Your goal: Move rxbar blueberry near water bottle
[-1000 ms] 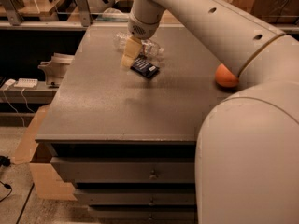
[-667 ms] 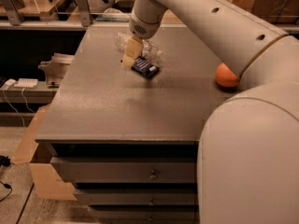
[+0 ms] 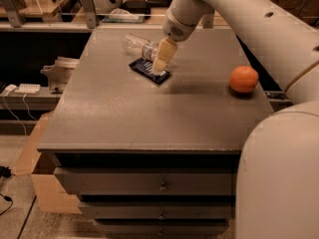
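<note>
Gripper (image 3: 159, 69) – cream-coloured, tilted down and to the left, tip on or just over the rxbar blueberry (image 3: 143, 67), just in front of the water bottle (image 3: 135, 44). Can't tell whether it is spread or pinching. Bar is flat, rectangular, dark navy with small white print. It lies flat, just in front of the bottle, and whether they touch can't be told. Its long axis runs diagonally, far-left to near-right. Bottle is clear crinkled plastic, on its side, long axis roughly parallel to the bar. Its right end is hidden behind the gripper, so the cap end can't be told. White smooth arm (image 3: 234, 14) comes in from right of the bottle. Round orange (image 3: 243, 78) sits well right of the bottle. All on a dull grey, matte tabletop (image 3: 149, 118) – drawers (image 3: 159, 180) shut below, contents unseen.
</note>
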You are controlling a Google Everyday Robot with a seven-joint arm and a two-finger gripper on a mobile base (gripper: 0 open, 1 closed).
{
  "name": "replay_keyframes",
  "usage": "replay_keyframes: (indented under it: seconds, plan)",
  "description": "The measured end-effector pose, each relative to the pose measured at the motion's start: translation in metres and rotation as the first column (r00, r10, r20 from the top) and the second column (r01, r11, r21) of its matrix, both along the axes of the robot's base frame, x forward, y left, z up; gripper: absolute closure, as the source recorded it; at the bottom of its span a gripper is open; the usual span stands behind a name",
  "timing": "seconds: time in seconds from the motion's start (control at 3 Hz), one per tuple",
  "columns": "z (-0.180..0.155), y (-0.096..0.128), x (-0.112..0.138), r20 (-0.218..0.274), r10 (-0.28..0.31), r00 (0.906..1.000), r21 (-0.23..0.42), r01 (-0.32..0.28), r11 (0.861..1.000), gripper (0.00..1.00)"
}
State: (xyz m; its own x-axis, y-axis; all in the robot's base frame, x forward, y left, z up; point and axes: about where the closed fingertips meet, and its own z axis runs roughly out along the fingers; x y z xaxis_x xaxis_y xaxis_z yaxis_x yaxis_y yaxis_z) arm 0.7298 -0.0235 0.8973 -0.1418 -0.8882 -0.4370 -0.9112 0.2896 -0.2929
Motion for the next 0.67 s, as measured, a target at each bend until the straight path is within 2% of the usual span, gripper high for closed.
replay_keyframes:
  seconds: [0.33, 0.67]
  plan:
    - [-0.0033, -0.0374, -0.0012, -0.004, 0.04, 0.9992, 0.014, -0.039, 0.999, 0.0]
    - [-0.0046, -0.0363, -0.0005, -0.001, 0.051, 0.9987, 0.012, -0.051, 0.999, 0.0]
